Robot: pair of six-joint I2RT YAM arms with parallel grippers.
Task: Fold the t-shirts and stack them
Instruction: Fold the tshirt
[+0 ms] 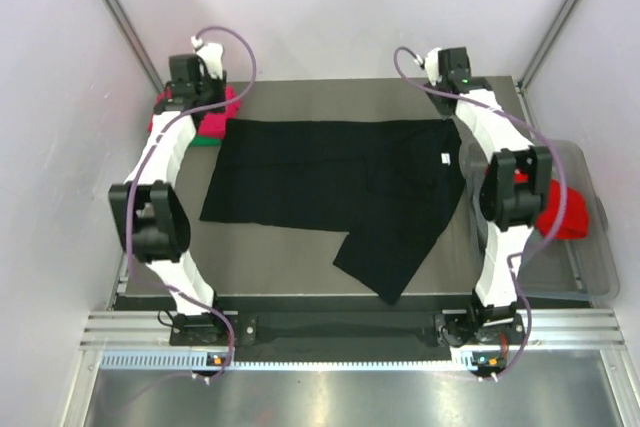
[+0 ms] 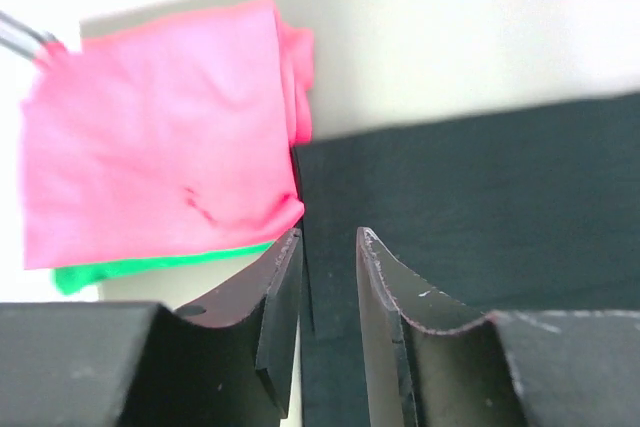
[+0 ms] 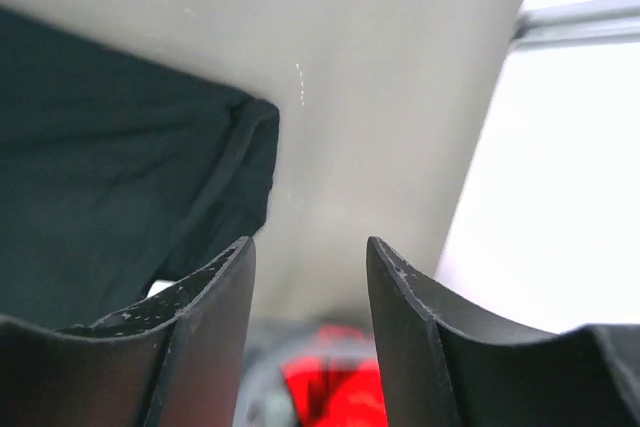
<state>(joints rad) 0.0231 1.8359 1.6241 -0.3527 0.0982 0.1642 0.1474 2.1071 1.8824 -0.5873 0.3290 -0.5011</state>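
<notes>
**Position.** The black t-shirt [image 1: 330, 182] is lying spread across the middle of the worktop [image 1: 280, 257], with its white tag [image 1: 443, 157] facing up near its right end. One flap is trailing at an angle off the shirt's near edge.

**Pincers.** The left pincer [image 2: 328, 237] is hovering over the shirt's far-left corner. Its jaws are standing narrowly apart, the cloth edge is showing through the gap, and nothing is seen clamped. The right pincer [image 3: 308, 244] is hovering just off the far-right corner, jaws wide and empty.

**Procedure (judged).** The garment appears to be getting squared for its next fold.
- Raise both pincers straight up so that no corner is being dragged.
- Bring the trailing flap in line with the near edge before folding.
- Keep the left pincer off the pink t-shirt [image 2: 160, 137], which is lying on a green t-shirt [image 2: 130, 269] and apparently touching the black shirt's far-left corner.

**Surface and room.** The worktop is smooth and grey, so cloth is likely sliding easily on it. Plain pale walls are enclosing the space left, right and beyond the black shirt. A clear bin [image 1: 595, 267] to its right is holding a red t-shirt [image 1: 565, 209].
</notes>
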